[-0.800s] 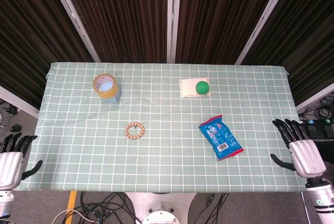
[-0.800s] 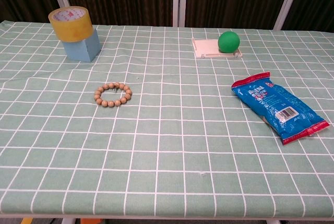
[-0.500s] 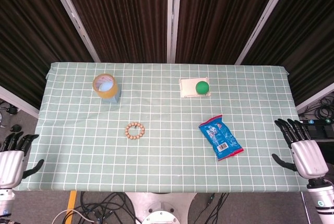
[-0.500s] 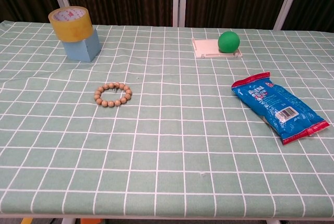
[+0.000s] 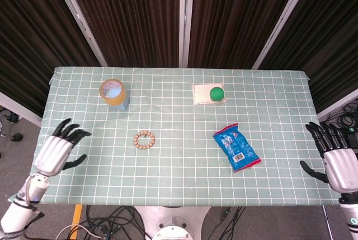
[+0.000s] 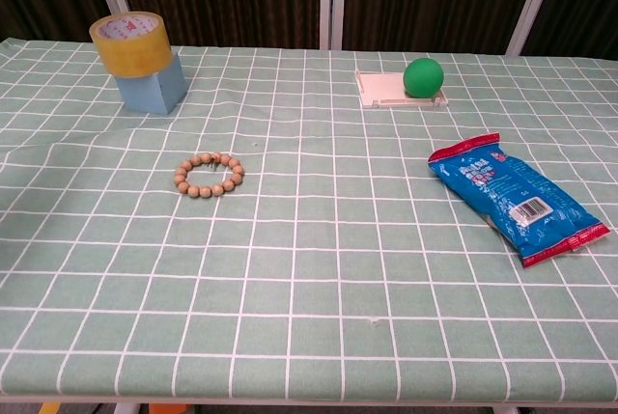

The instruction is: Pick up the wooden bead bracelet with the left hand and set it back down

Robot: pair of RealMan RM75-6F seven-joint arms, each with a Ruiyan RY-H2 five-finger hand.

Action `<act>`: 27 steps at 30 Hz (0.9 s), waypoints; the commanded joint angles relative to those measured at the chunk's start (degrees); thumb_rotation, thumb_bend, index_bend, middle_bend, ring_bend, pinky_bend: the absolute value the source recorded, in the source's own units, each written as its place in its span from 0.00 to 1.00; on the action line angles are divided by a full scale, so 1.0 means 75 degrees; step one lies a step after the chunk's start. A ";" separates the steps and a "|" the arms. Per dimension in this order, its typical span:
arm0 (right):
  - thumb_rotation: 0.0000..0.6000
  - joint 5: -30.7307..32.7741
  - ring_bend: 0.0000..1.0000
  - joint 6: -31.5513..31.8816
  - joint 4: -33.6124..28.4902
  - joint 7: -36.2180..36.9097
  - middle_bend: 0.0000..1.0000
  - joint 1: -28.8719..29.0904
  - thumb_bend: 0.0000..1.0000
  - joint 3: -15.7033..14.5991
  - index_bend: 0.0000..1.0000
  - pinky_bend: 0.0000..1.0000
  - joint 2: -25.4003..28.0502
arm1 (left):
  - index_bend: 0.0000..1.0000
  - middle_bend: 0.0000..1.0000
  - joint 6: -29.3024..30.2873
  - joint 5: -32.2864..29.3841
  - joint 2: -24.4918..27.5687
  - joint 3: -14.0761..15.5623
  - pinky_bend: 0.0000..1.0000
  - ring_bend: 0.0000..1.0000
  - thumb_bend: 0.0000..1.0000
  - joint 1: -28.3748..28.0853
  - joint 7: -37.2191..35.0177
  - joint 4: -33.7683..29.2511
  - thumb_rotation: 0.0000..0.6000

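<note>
The wooden bead bracelet (image 5: 145, 140) (image 6: 209, 175) lies flat on the green checked tablecloth, left of the table's middle. My left hand (image 5: 56, 150) hovers over the table's left edge, well to the left of the bracelet, fingers spread and holding nothing. My right hand (image 5: 337, 161) hangs off the table's right edge, fingers apart and empty. Neither hand shows in the chest view.
A yellow tape roll (image 5: 112, 92) (image 6: 129, 30) sits on a blue block (image 6: 155, 87) at the back left. A green ball (image 5: 217, 94) (image 6: 423, 77) rests on a white tray (image 6: 384, 91) at the back. A blue snack packet (image 5: 236, 147) (image 6: 515, 196) lies to the right.
My left hand has moved up and rightward from beyond the table's corner to over its left edge. My right hand has drifted slightly up, away from the table. The bracelet has not moved.
</note>
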 commanded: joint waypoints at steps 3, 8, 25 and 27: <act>1.00 0.0078 0.00 -0.0032 -0.0023 -0.0041 0.07 -0.0033 0.13 -0.0018 0.00 0.00 -0.0021 | 0.31 0.35 -0.1589 0.0677 -0.0888 -0.0051 0.12 0.20 0.22 -0.1474 -0.0240 0.0682 1.00; 1.00 0.0205 0.00 -0.0098 -0.0003 -0.0037 0.07 -0.0051 0.13 -0.0015 0.00 0.00 -0.0053 | 0.33 0.36 -0.2450 0.0576 -0.1869 -0.0035 0.12 0.20 0.22 -0.2180 -0.0083 0.1413 1.00; 1.00 0.0421 0.00 -0.0225 0.0206 0.0132 0.08 -0.0082 0.13 -0.0004 0.00 0.00 -0.0171 | 0.36 0.41 -0.3084 -0.0330 -0.3401 -0.0053 0.12 0.26 0.22 -0.2821 0.1070 0.3183 1.00; 1.00 0.0446 0.00 -0.0227 0.0216 0.0132 0.08 -0.0086 0.13 0.0006 0.00 0.00 -0.0176 | 0.37 0.42 -0.3085 -0.0362 -0.3440 -0.0016 0.12 0.26 0.22 -0.2851 0.1092 0.3214 1.00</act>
